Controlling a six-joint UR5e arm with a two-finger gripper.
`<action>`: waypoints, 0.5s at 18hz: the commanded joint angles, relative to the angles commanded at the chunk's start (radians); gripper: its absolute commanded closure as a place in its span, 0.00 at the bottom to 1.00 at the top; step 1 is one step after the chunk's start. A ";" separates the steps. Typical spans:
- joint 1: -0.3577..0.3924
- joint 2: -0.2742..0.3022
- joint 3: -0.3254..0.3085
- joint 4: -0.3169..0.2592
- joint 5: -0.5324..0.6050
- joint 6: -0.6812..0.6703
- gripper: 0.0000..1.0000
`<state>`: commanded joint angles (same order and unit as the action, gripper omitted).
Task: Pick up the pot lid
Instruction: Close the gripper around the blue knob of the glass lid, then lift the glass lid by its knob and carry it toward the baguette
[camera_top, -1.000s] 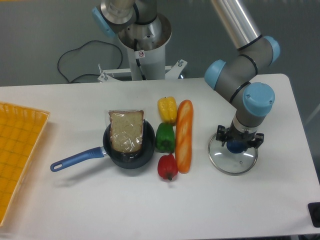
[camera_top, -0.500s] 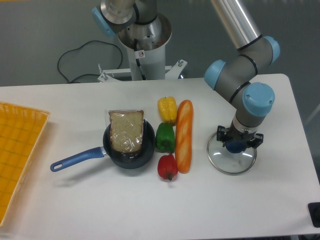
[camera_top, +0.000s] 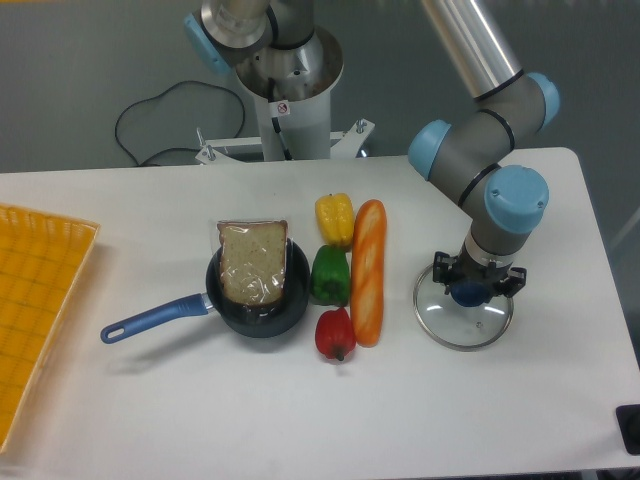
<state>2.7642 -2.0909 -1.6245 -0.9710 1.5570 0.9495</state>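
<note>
Okay, so the frying pan (camera_top: 262, 322) sits at about eight o'clock, blue handle (camera_top: 155, 318) pointing outward, and the pot lid (camera_top: 462, 333) lies flat at four. Gripper (camera_top: 478, 281) is right down over the blue knob (camera_top: 471, 294), probably 'cause that's the easy bit to pinch, but I can't tell if it's actually closed on it.
</note>
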 joint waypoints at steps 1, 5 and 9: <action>0.000 0.008 0.000 -0.002 -0.002 0.000 0.48; -0.003 0.040 0.005 -0.011 -0.002 0.002 0.48; -0.017 0.074 0.008 -0.060 -0.003 0.002 0.49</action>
<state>2.7474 -2.0173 -1.6168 -1.0307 1.5539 0.9511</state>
